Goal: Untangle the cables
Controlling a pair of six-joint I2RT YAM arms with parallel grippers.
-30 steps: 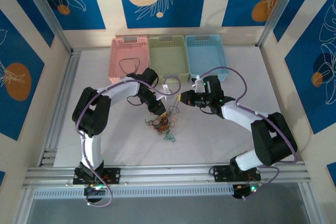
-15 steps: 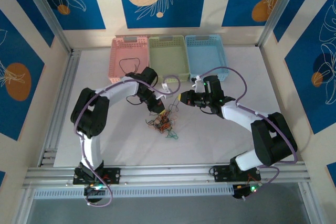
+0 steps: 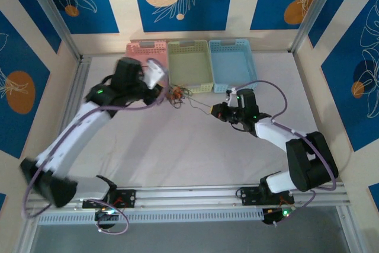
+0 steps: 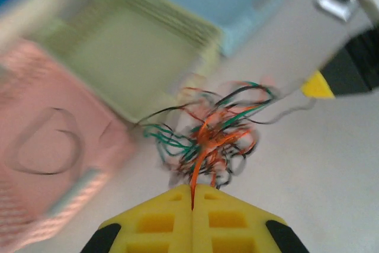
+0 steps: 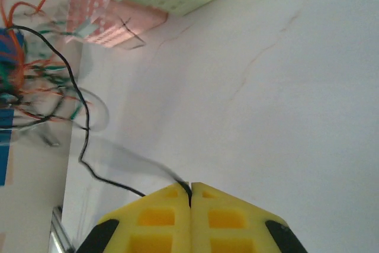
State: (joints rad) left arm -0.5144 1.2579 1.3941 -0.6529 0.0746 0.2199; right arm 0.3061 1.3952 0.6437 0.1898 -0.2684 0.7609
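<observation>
The cables [image 3: 176, 94] are a small tangle of black, green and orange wires, hanging just in front of the green basket. My left gripper [image 3: 166, 93] is shut on an orange strand [image 4: 200, 161] that comes out of the tangle [image 4: 216, 131]; its fingertips [image 4: 192, 189] are pressed together. One thin black wire [image 3: 198, 103] stretches from the tangle to my right gripper [image 3: 212, 111]. That gripper [image 5: 190, 186] is shut on the black wire [image 5: 89, 146], with the tangle [image 5: 23, 84] off to its left.
Three baskets stand in a row at the back: pink [image 3: 137, 48], green [image 3: 189, 66] and blue [image 3: 232, 63]. A black wire loop [image 4: 47, 146] lies in the pink basket [image 4: 35, 194]. The white table [image 3: 195, 152] spreads out in front of the arms.
My left arm has swung up and back towards the baskets, lifting the tangle off the middle of the table. The black wire now runs stretched to my right gripper, which shifted slightly right.
</observation>
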